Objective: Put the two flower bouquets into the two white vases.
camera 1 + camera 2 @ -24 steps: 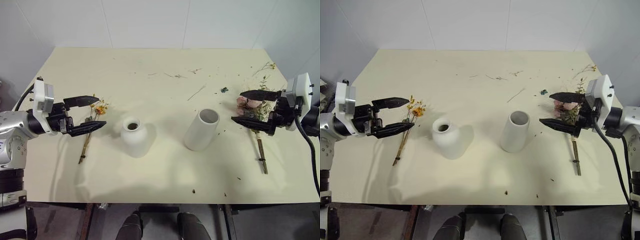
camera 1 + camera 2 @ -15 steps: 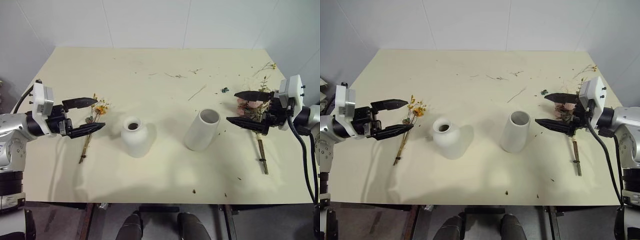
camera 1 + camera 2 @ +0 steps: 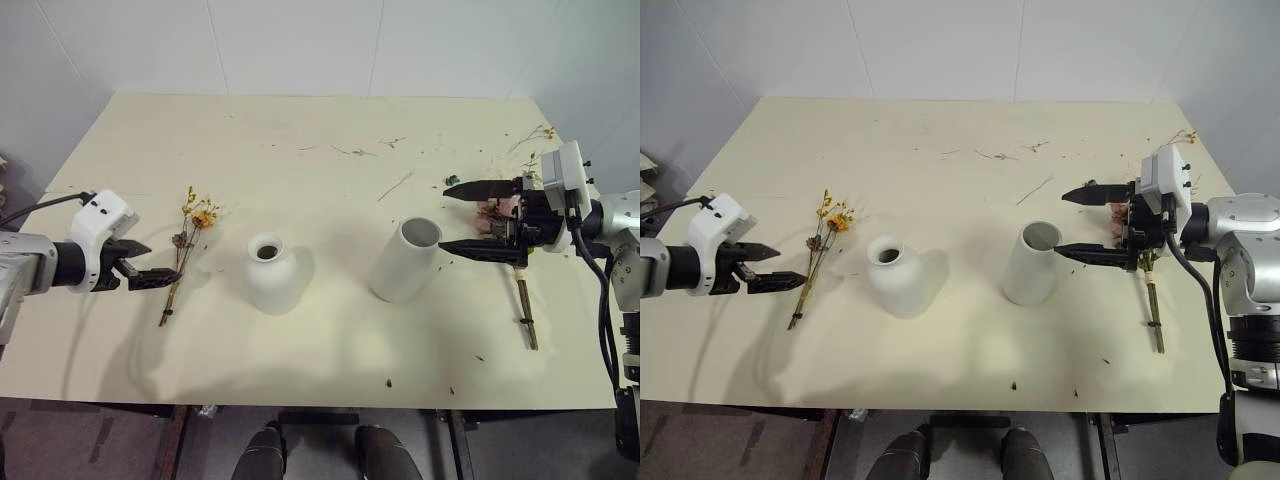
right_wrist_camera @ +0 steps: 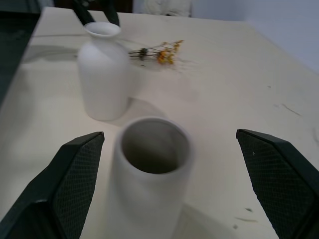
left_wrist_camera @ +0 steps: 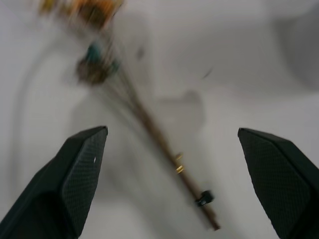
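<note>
Yellow bouquet (image 3: 186, 248), flat on worktop (image 3: 330, 350), nine o'clock of squat vase (image 3: 271, 273); left gripper (image 3: 148, 276) fingers wide, empty; advised grasping mid-stem. Right gripper (image 3: 462, 217) fingers wide, empty

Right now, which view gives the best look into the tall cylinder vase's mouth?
The right wrist view: the tall cylinder vase sits close, between the open right gripper fingers, its dark interior showing. The eye views show it whole from above but smaller. In the left wrist view I cannot make it out.
</note>
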Robot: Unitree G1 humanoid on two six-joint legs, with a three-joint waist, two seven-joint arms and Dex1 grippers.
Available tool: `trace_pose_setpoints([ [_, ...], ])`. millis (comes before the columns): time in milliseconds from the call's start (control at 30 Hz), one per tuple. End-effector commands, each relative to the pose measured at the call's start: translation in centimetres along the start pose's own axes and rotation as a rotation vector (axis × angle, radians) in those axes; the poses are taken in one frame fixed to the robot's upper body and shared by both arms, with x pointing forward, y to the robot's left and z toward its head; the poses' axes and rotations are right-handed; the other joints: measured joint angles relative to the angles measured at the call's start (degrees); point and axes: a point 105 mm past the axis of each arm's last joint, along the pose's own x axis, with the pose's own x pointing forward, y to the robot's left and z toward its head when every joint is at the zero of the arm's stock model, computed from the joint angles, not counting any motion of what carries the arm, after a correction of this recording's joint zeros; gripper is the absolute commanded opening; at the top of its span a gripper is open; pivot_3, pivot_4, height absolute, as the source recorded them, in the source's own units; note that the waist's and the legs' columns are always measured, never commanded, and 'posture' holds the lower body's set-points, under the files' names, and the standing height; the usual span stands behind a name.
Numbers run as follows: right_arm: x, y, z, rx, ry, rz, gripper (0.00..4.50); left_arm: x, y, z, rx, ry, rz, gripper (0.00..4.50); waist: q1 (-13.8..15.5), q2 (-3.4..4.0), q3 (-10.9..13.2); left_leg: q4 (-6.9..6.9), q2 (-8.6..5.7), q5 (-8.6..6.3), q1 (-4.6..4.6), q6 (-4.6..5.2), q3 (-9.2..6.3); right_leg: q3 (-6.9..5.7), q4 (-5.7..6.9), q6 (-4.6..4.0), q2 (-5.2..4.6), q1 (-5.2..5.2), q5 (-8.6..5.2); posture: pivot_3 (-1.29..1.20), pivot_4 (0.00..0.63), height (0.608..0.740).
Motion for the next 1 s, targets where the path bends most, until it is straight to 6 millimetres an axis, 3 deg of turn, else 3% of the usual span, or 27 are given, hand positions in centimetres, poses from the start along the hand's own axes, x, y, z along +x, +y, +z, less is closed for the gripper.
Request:
trace_pose_setpoints([
  [33,-0.4,0.8,1.7,-0.061,-0.008,0.043,4.50,0.4,0.1,0.5,-0.013,0.023,0.066,4.48,0.06,0.00,0.00,0.00,-0.01,0.00,0.00,0.00,0.00,0.00,0.01,0.00,-0.01,0.00,0.00,0.00,0.150,0.740],
  [433,0.0,2.6,1.8,-0.087,-0.079,0.081,4.50,3.2,0.1,-2.3,-0.146,0.126,0.064,4.48,-0.10,0.00,-0.01,0.13,0.01,0.00,0.01,-0.02,0.00,0.01,0.15,0.00,0.03,-0.02,0.00,0.00,0.150,0.740],
  [567,0.2,2.7,2.3,-0.077,-0.131,0.079,4.50,2.8,1.2,-3.2,-0.184,0.136,0.082,3.64,-0.15,0.00,-0.01,0.27,0.00,0.00,0.03,-0.02,0.01,0.02,0.24,-0.01,0.01,0.01,0.00,0.00,0.150,0.740],
  [733,1.1,3.8,2.0,-0.066,-0.186,0.094,4.50,3.0,1.5,-3.8,-0.235,0.132,0.072,2.09,-0.16,0.00,-0.02,0.30,0.02,0.00,0.06,-0.02,0.00,0.03,0.36,-0.04,0.03,0.01,-0.01,0.00,0.150,0.740],
  [933,1.4,3.8,2.6,-0.066,-0.257,0.063,4.50,3.4,1.5,-2.9,-0.219,0.110,0.054,0.15,0.10,-0.01,-0.02,0.44,-0.01,0.00,0.06,-0.02,0.01,0.04,0.46,-0.04,0.01,0.02,-0.01,0.00,0.150,0.740],
  [1000,1.4,3.6,2.7,-0.072,-0.273,0.046,4.50,3.4,1.6,-2.6,-0.214,0.102,0.054,0.04,0.15,-0.01,-0.02,0.49,-0.01,-0.01,0.06,-0.02,0.00,0.04,0.48,-0.04,0.01,0.04,-0.01,0.00,0.150,0.740],
])
